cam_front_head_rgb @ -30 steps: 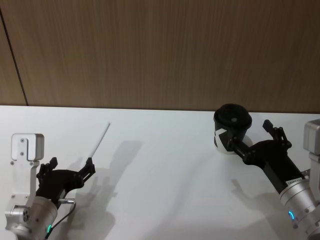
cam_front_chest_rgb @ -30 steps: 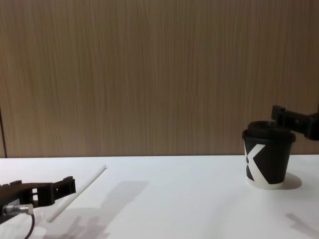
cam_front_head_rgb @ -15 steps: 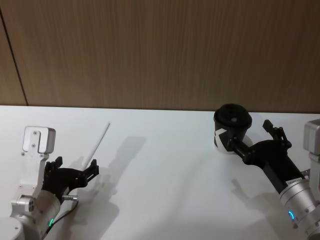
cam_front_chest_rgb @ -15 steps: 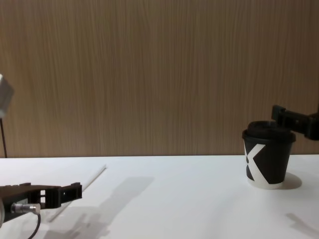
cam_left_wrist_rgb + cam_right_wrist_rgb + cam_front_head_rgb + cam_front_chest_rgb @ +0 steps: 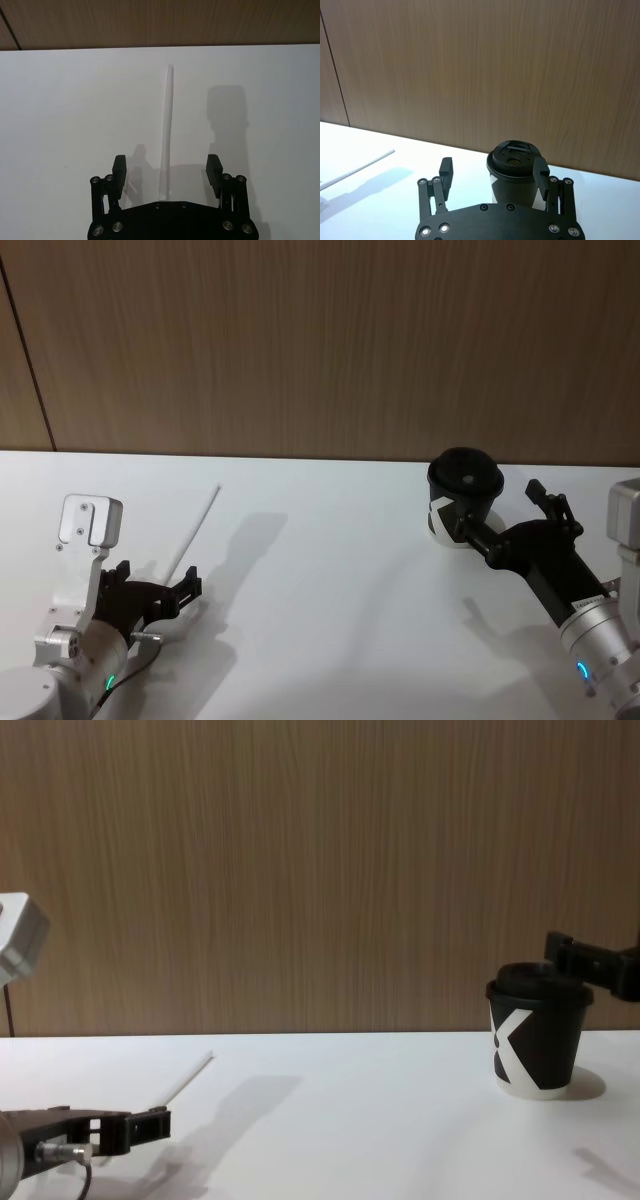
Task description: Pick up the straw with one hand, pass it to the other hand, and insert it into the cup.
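The white straw [image 5: 196, 527] lies flat on the white table at the left, its far end pointing toward the wall. My left gripper [image 5: 155, 585] is open, low over the table, with its fingers on either side of the straw's near end [image 5: 165, 150]; in the left wrist view the left gripper [image 5: 166, 167] is not touching it. The black cup [image 5: 462, 495] with a white X stands upright at the right. My right gripper [image 5: 500, 510] hovers open just beside and in front of the cup [image 5: 514, 170], level with its lid [image 5: 538, 982].
A wood-panel wall runs behind the white table [image 5: 330, 580]. Bare table surface lies between straw and cup. The straw [image 5: 357, 170] also shows far off in the right wrist view.
My left gripper has moved to the right and sunk toward the table, so its open fingers now straddle the straw's near end. The right arm, cup and straw have stayed still.
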Controlling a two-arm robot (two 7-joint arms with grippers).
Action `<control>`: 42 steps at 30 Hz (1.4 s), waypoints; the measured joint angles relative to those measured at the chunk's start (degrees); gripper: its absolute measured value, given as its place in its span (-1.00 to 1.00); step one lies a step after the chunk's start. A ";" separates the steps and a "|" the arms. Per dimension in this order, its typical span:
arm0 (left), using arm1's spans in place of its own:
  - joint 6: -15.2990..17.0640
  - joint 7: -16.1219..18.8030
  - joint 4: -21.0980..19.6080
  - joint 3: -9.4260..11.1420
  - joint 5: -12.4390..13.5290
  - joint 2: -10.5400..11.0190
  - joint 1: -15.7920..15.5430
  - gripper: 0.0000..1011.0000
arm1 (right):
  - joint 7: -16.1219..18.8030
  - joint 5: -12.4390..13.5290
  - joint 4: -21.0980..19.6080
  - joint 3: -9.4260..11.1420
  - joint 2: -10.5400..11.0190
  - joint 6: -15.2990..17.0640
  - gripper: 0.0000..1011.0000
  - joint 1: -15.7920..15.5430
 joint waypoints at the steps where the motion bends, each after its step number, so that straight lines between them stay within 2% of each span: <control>1: 0.00 0.00 0.00 0.00 0.00 0.00 0.00 0.98 | 0.00 0.00 0.00 0.00 0.00 0.00 0.98 0.00; 19: -0.99 -0.47 3.60 -0.56 0.04 -2.51 -1.59 0.98 | 0.00 0.00 0.00 0.00 0.00 0.00 0.98 0.00; 42: -0.86 -0.21 4.05 -1.37 0.69 -4.27 -1.39 0.98 | 0.00 0.00 0.00 0.00 0.00 0.00 0.98 0.00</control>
